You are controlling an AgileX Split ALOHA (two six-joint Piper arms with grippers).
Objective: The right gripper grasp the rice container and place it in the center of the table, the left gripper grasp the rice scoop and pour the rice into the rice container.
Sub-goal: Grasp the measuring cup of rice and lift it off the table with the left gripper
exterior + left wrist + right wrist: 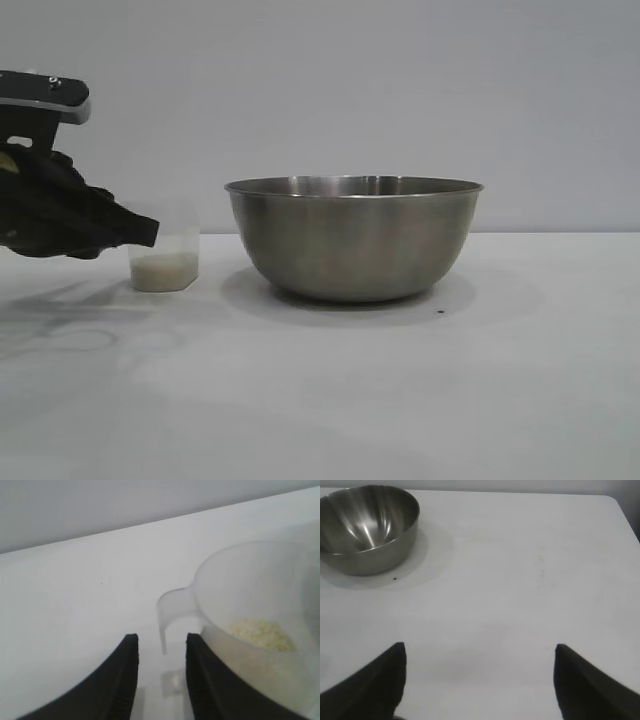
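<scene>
The rice container [355,245], a wide steel bowl, stands near the middle of the table [400,390] and shows nothing inside in the right wrist view [367,530]. Left of it stands the rice scoop [165,262], a clear cup with a shallow layer of rice [260,632] at its bottom. My left gripper [150,232] reaches the scoop's left side. Its fingers straddle the loop handle [172,605], and a gap shows beside the handle, so the left gripper [161,636] is open. My right gripper [479,646] hangs wide open over bare table to the bowl's right, out of the exterior view.
A tiny dark speck [441,312] lies on the table just right of the bowl's base. The table's far right edge and rounded corner [615,502] show in the right wrist view. A plain grey wall stands behind the table.
</scene>
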